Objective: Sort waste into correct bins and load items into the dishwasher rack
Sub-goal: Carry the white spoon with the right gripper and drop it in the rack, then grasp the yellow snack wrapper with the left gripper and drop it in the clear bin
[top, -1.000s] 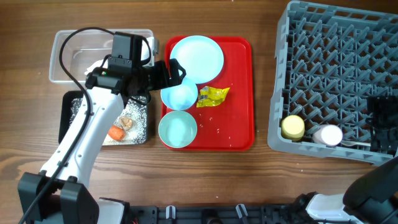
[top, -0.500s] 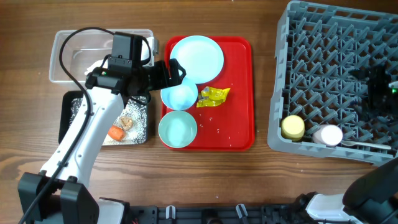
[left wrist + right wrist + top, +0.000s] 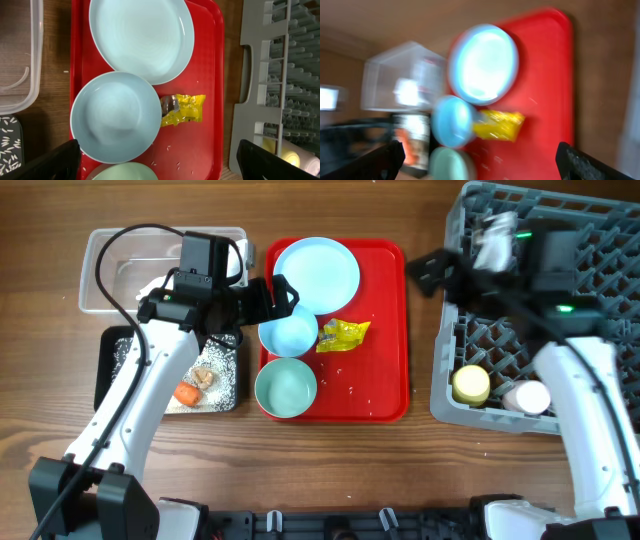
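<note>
While its two fingers stand spread wide with nothing between them, the left gripper [image 3: 286, 293] hangs over the left side of the flat red plastic tray [image 3: 388, 385], well above the upper pale blue round bowl [image 3: 288, 335]. That bowl overlaps the rim of the pale blue round plate [image 3: 316, 273] at the tray's far end. The crumpled yellow snack wrapper [image 3: 342, 335] touches the bowl's right side. The lower pale blue round bowl [image 3: 285, 387] sits at the tray's near edge, with a few loose grains beside it.

The right gripper [image 3: 428, 272] hovers between the tray's far right corner and the large square grey plastic rack [image 3: 446, 385]. Its fingers also stand apart and empty, though its own camera view is smeared. A small yellow cup [image 3: 471, 385] and a small pink cup [image 3: 529, 396] sit side by side in the rack's near left corner.

Left of the red tray, the shallow black rectangular tray [image 3: 112, 345] holds white rice grains [image 3: 225, 370], an orange carrot piece [image 3: 187, 393] and a brownish food lump [image 3: 206, 377]. The clear plastic rectangular tub [image 3: 100, 275] lies just beyond it.
</note>
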